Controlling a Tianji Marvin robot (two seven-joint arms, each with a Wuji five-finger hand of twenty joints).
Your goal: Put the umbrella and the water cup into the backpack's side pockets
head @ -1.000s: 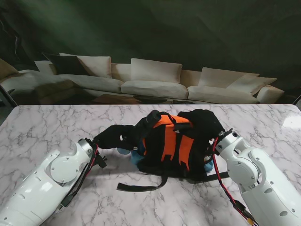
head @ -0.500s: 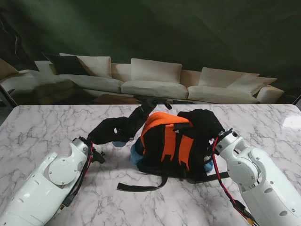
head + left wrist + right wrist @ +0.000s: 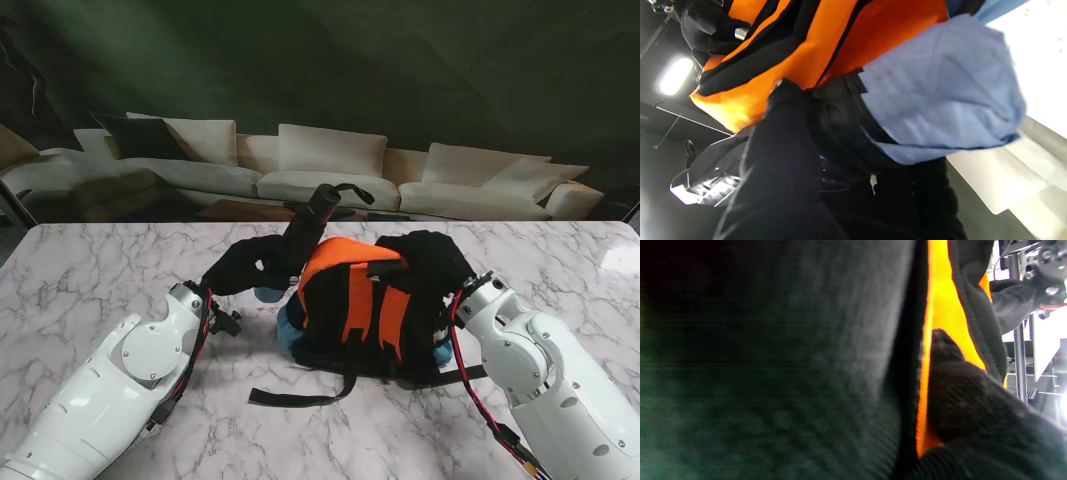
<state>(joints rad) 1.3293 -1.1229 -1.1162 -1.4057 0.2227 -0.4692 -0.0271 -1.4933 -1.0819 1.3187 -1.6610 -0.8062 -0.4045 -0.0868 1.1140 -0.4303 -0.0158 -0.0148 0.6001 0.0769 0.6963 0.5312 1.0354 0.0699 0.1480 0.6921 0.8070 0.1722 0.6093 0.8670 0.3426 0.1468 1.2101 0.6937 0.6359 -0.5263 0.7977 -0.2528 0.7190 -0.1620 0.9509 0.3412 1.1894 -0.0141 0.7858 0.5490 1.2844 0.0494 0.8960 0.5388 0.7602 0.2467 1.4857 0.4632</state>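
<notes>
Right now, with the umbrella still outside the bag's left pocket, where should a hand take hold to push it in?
Probably the shaft of the umbrella, just under its strap end, from the robot's left. It is held tilted beside the backpack on that side, where the left hand already grips its lower part; the right hand rests on the bag's far side.

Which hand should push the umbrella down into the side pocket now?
Left. The left hand holds the umbrella upright at the backpack's left side. The right hand rests on the backpack's right side, probably steadying it.
</notes>
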